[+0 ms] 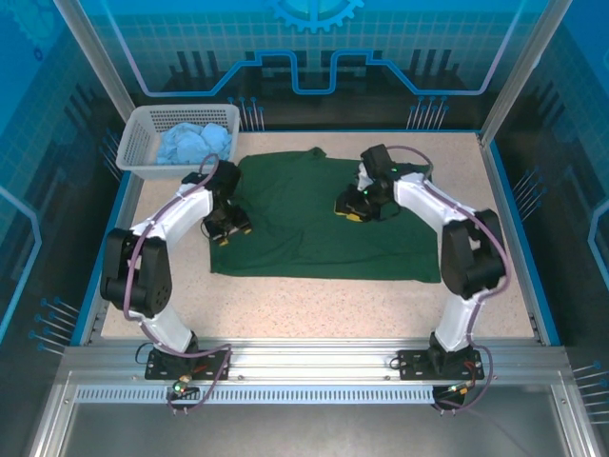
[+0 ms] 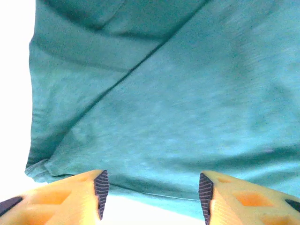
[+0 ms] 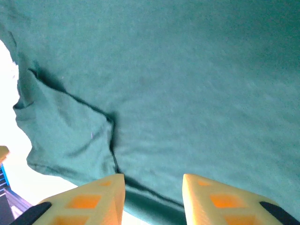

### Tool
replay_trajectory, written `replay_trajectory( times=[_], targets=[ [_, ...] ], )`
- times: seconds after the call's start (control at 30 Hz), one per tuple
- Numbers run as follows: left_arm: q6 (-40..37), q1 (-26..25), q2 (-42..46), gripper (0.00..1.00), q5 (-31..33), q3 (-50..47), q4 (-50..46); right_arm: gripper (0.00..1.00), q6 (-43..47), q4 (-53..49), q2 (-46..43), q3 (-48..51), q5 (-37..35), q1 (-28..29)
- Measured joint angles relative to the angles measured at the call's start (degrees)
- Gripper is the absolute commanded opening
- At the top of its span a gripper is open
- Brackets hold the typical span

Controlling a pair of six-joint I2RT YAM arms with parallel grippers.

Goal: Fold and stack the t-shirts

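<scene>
left end effector [image 1: 228, 227] stands part-open and empty at the left edge of the dark green t-shirt [image 1: 324, 228]. right end effector [image 1: 353, 208] has a narrower gap, also empty, over the shirt's right half. the shirt lies spread on the counter [image 1: 314, 305], and the light blue t-shirt [image 1: 195, 145] sits in the basket [image 1: 136, 157]. the green fold looks to be the step in hand. next, each would need to pinch an edge and carry it across.

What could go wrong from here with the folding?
The left gripper hangs with jaws apart at the edge of the green shirt; closing there may catch just one layer, so the fold could go crooked. The right gripper is over a creased part and might bunch the cloth. The blue shirt lies crumpled in the basket, so it may snag when pulled out.
</scene>
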State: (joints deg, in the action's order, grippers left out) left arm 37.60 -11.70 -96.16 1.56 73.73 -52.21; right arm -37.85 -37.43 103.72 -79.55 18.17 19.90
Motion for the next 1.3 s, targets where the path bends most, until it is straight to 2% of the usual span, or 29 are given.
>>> replay_trajectory(
  times=[0.17, 0.27, 0.4, 0.67, 0.9, 1.13, 1.3],
  targets=[
    [1.36, -4.72, 0.98, 0.44, -3.52, 2.19, 2.03, 0.36, -2.62, 1.44, -7.80, 12.68, -0.24, 0.02],
    [2.49, -7.58, -0.50, 0.43, -6.27, -0.20, 4.70, 0.37, -3.76, 1.51, -8.59, 19.65, -1.66, 0.02],
    [3.19, -8.17, -3.43, 0.43, -7.50, -5.22, 6.91, 0.37, -4.66, 1.38, -8.59, 25.18, -3.45, -0.26],
    [3.80, -7.78, -7.26, 0.43, -3.87, -10.91, 7.52, 0.37, -4.85, 1.77, -8.57, 27.78, -5.55, -1.77],
    [5.73, -7.58, -3.54, 0.44, -2.84, -15.39, 7.69, 0.38, -4.90, 4.02, -10.34, 31.15, -3.56, -1.70],
    [7.23, -6.64, 0.70, 0.45, -1.79, -19.96, 2.99, 0.38, -5.27, 3.89, -12.37, 34.03, -0.94, -0.55],
    [7.58, -6.36, 5.11, 0.50, -1.75, -20.98, -1.55, 0.48, -6.03, 0.48, -15.74, 36.26, -0.70, 0.00]
  ],
)
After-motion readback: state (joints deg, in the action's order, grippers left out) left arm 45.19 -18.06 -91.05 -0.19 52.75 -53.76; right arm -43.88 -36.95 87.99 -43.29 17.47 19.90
